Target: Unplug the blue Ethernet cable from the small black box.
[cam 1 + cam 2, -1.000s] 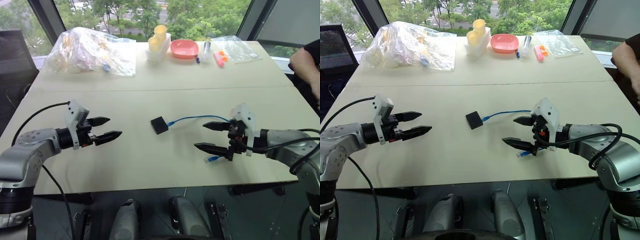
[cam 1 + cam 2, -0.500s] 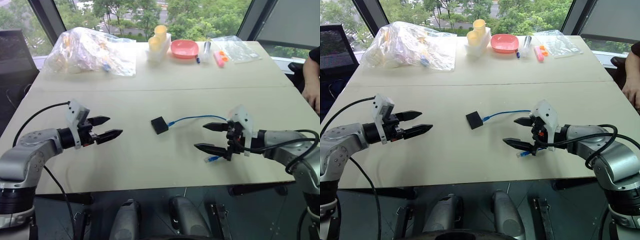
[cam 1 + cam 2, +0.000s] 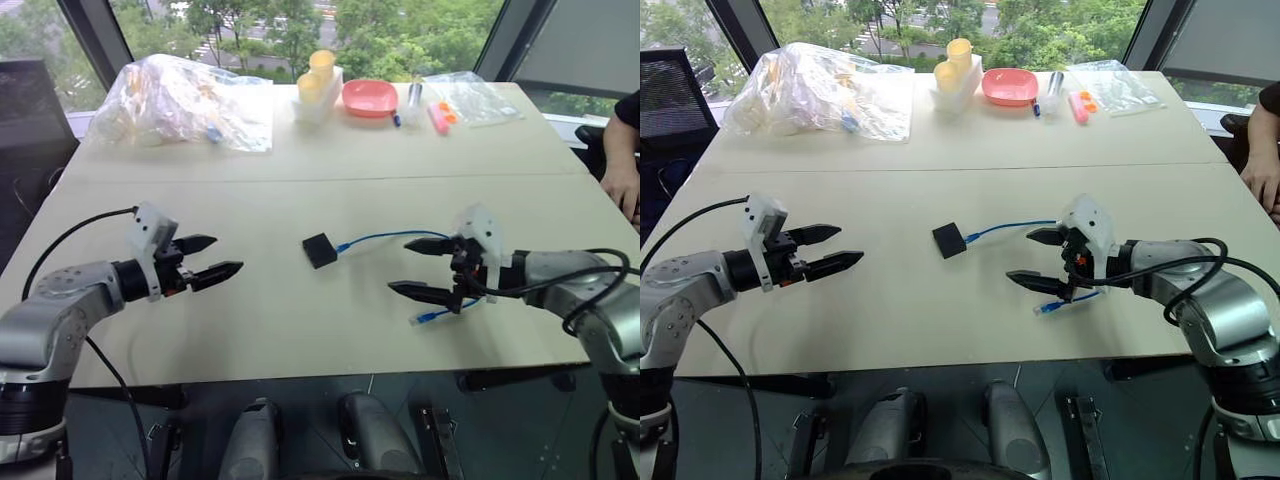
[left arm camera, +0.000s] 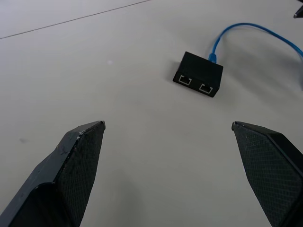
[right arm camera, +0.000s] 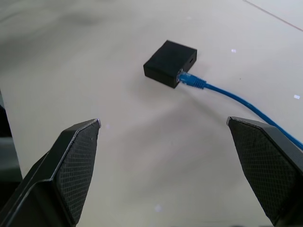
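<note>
Reaching: our left gripper [image 3: 218, 257] and right gripper [image 3: 425, 268] are wide open, holding nothing.
Box: the small black box [image 3: 319, 250] sits mid-table [image 3: 300, 330].
Cable: the blue Ethernet cable [image 3: 385, 238] is still plugged in.
Tip: we hold the box, then pull the plug straight out.

Probably an office: pale table [image 3: 300, 320] by tall windows [image 3: 400, 30] over treetops.

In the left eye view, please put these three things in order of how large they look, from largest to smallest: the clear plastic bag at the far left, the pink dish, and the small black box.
1. The clear plastic bag looks by far the largest.
2. The pink dish comes second.
3. The small black box looks smallest, though it lies nearer the camera than the other two.
</note>
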You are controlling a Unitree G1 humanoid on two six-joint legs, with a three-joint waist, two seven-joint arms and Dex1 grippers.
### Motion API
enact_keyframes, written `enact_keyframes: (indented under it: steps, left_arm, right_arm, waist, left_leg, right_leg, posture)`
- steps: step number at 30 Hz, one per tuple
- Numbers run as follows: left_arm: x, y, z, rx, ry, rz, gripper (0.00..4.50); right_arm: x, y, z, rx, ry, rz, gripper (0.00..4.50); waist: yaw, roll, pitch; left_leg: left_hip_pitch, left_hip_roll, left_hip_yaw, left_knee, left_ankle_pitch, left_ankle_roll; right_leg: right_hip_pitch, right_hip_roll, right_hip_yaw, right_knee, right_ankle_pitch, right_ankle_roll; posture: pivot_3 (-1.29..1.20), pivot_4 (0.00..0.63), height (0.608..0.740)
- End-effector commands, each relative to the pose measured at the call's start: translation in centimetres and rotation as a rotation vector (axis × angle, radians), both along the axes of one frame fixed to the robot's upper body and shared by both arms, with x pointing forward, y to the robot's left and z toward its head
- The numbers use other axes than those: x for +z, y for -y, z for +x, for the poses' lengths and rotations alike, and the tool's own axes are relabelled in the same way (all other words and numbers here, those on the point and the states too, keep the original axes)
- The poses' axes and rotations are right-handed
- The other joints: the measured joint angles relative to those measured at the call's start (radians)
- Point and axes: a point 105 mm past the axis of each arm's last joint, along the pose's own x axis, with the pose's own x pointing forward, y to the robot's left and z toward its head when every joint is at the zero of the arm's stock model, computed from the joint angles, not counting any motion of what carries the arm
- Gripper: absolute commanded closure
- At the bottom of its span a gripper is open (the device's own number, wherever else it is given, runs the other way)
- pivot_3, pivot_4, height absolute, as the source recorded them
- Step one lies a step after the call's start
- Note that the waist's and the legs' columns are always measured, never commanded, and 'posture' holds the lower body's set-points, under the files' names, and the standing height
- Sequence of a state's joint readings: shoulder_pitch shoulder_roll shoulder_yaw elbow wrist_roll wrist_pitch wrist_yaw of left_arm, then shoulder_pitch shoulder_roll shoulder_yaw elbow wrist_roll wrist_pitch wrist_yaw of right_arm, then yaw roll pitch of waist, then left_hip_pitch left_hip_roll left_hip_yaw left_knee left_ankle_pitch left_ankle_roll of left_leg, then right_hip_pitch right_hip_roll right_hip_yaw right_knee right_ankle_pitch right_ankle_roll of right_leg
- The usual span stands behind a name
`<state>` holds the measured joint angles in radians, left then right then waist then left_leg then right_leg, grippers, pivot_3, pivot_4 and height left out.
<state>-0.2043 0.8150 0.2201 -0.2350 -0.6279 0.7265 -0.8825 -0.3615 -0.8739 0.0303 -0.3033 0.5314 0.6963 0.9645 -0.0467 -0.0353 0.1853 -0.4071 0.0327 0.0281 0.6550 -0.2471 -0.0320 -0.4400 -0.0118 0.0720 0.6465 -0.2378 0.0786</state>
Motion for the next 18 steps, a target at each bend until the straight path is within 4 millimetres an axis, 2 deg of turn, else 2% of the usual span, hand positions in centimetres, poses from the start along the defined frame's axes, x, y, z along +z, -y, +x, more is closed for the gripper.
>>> enact_keyframes:
  steps: [1, 3, 6, 11, 15, 18]
  left_arm:
    - [1.7, -0.7, -0.2, -0.047, 0.054, 0.055, 0.04]
    - [2.0, -1.3, -0.5, -0.092, 0.03, 0.086, 0.04]
    - [2.7, -1.7, -1.2, -0.158, -0.009, 0.1, 0.04]
    - [2.8, -1.5, -1.2, -0.162, 0.001, 0.106, 0.04]
    - [2.2, -0.9, -1.7, -0.147, 0.0, 0.08, 0.04]
    - [1.8, -0.6, -1.9, -0.126, 0.003, 0.066, 0.04]
  right_arm:
    - [0.1, -0.4, 1.7, 0.069, 0.067, -0.082, 0.0]
    - [-0.7, -1.1, 3.2, 0.128, 0.077, -0.142, 0.0]
    - [-1.8, -3.0, 5.5, 0.226, 0.077, -0.192, 0.0]
    - [-2.0, -5.6, 9.5, 0.25, 0.118, -0.212, 0.0]
    - [-2.9, -7.0, 11.2, 0.277, 0.135, -0.3, 0.0]
    - [-4.3, -6.9, 11.6, 0.29, 0.111, -0.389, 0.0]
  waist:
    - [-0.003, 0.0, 0.0]
    - [-0.006, 0.0, 0.0]
    - [-0.016, 0.0, 0.0]
    - [-0.023, 0.0, 0.0]
    - [-0.023, 0.0, 0.0]
    - [-0.022, 0.0, 0.0]
  left_leg:
    - [0.0, 0.0, 0.0, 0.0, 0.0, 0.0]
    - [0.001, 0.0, 0.001, 0.0, 0.0, 0.0]
    - [0.001, 0.0, 0.001, 0.0, 0.0, 0.0]
    - [-0.001, 0.0, 0.001, -0.002, 0.0, 0.0]
    - [-0.002, 0.0, 0.0, -0.003, 0.0, 0.0]
    - [-0.002, 0.0, 0.0, -0.004, 0.0, 0.0]
  right_leg:
    - [0.0, 0.0, 0.0, 0.0, 0.0, 0.0]
    - [0.0, 0.001, 0.0, 0.0, 0.0, -0.001]
    - [-0.001, 0.001, 0.0, 0.0, 0.0, -0.001]
    - [-0.002, 0.0, 0.0, 0.001, 0.001, 0.002]
    - [-0.003, -0.001, -0.001, 0.001, 0.002, 0.004]
    - [-0.003, -0.001, -0.001, 0.001, 0.003, 0.004]
  posture:
    - [0.0, 0.15, 0.735]
    - [0.0, 0.15, 0.735]
    - [0.0, 0.15, 0.735]
    - [0.0, 0.15, 0.735]
    - [0.0, 0.15, 0.735]
    - [0.0, 0.15, 0.735]
